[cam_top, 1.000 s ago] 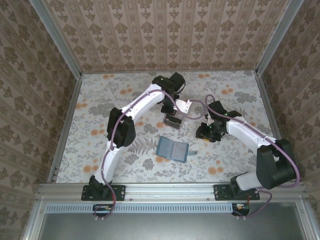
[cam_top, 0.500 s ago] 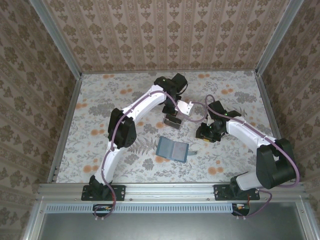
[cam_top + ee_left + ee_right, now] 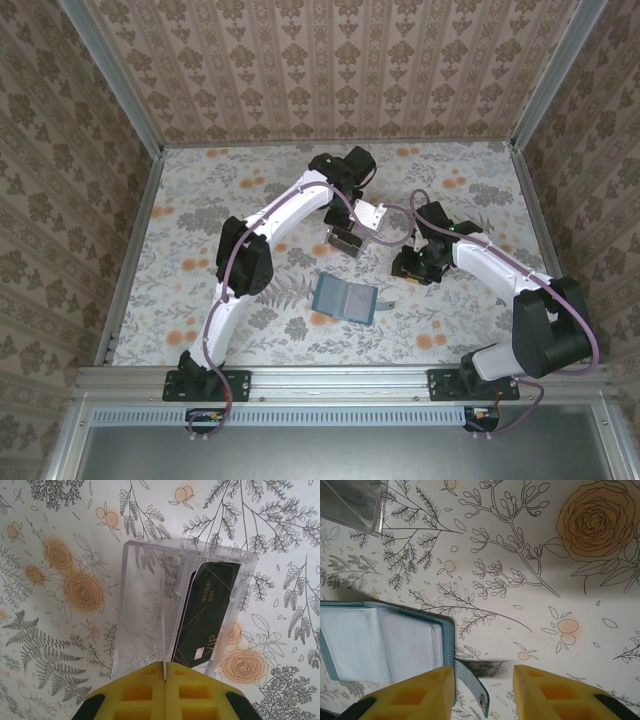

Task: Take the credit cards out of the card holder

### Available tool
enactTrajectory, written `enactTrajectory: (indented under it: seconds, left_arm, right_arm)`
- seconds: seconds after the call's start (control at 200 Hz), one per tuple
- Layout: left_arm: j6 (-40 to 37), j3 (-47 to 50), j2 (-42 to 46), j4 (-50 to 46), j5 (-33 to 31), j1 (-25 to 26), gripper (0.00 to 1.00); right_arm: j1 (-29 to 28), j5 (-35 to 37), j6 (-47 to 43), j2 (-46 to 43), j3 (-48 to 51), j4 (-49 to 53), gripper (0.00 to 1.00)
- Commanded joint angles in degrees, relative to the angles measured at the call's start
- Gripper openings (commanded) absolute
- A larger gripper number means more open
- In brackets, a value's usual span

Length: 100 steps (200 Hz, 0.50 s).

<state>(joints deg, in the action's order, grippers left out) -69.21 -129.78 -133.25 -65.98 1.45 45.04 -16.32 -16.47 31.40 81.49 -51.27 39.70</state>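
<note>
The teal card holder point(image 3: 343, 298) lies open on the table, its blue-grey panels point(image 3: 380, 640) up and its strap tab point(image 3: 470, 685) sticking out. My right gripper point(image 3: 482, 676) hangs open just beside that strap, holding nothing. A dark grey credit card point(image 3: 207, 615) marked VIP leans inside the transparent tray point(image 3: 145, 595). My left gripper point(image 3: 164, 672) is shut on a thin pale card point(image 3: 164, 650) seen edge-on, held over the near part of the tray. In the top view the left gripper point(image 3: 347, 238) is above the tray and the right gripper point(image 3: 410, 268) sits right of the wallet.
A corner of the transparent tray point(image 3: 355, 505) shows above the wallet. The floral tabletop point(image 3: 200, 250) is bounded by patterned walls and a metal rail point(image 3: 340, 380) at the near edge.
The left wrist has shifted slightly to the right over the tray. The right arm and the wallet have not moved.
</note>
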Motion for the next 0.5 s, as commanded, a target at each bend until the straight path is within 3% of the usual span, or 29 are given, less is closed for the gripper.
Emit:
enactTrajectory:
  seconds: [0.0, 0.495]
  left_arm:
    - [-2.0, -1.0, 2.6, -0.5, -1.5, 0.3, 0.00]
    - [-3.3, -1.2, 3.1, -0.1, -2.5, 1.0, 0.00]
  right_arm:
    - [0.3, -0.5, -1.1, 0.3, -0.7, 1.7, 0.37]
    - [0.3, -0.4, -0.9, 0.1, -0.5, 1.9, 0.37]
